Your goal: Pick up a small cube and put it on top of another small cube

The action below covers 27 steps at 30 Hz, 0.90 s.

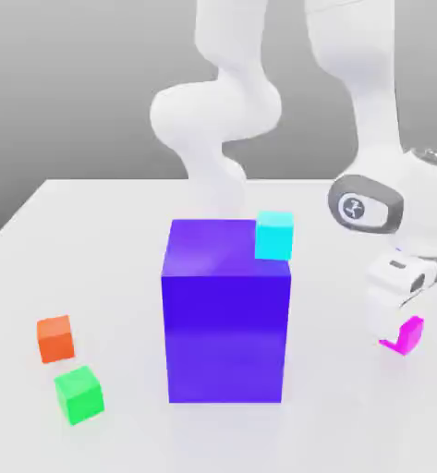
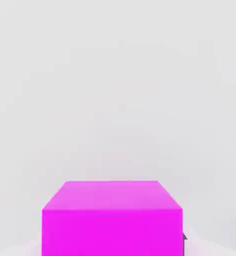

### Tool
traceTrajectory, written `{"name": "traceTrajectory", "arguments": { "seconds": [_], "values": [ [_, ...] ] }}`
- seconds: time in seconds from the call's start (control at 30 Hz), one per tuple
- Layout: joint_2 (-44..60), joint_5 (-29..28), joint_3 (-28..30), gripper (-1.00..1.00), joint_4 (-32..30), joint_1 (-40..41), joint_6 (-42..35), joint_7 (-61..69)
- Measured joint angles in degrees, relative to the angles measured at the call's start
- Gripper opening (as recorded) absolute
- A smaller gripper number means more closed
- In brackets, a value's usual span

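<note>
Magenta cube (image 1: pixel 406 336) sat on the tabletop (image 1: pixel 92 231) at the exterior view's right, directly under the end effector (image 1: pixel 399 325), which was clamped on it. Orange-red cube (image 1: pixel 55 338) lay well apart, far across at exterior view's left, past the big purple-blue block (image 1: pixel 225 319). Count: 1 magenta, 1 orange-red, 1 green cube (image 1: pixel 79 394), 1 cyan cube (image 1: pixel 274 235), 1 block.

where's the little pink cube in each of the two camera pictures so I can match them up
Exterior view: the magenta cube sits low at the exterior view's right, on the table, partly hidden under the gripper, well away from the big purple block.
Hand view: the magenta cube appears close up, its top face and one side face showing.
Shared landmark: the pale table surface around the cube.
</note>
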<state>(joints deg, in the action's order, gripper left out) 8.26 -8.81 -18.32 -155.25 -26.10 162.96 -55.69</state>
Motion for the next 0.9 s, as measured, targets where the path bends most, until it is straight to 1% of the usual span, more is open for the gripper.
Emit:
{"name": "traceTrajectory", "arguments": {
  "seconds": [0.03,0.1,0.47,0.63,0.67,0.73,0.8,0.9],
  "values": [
    [-0.3,1.2,-0.3,-1.0,1.0,0.5,-1.7,1.2],
    [-0.2,2.3,1.3,-1.0,2.9,3.4,-4.1,4.7],
    [-2.3,6.7,17.2,-1.0,7.8,25.8,-11.6,29.6],
    [-3.6,8.6,24.1,-1.0,9.7,38.8,-14.7,41.2],
    [-4.3,9.0,25.7,-1.0,9.5,42.3,-14.8,44.1],
    [-6.2,9.2,26.6,-1.0,6.8,44.9,-13.0,46.9],
    [-4.5,10.1,26.3,-1.0,5.7,45.0,-9.9,48.2],
    [0.9,12.1,25.4,-1.0,5.7,45.5,-4.4,49.8]
  ]
}}
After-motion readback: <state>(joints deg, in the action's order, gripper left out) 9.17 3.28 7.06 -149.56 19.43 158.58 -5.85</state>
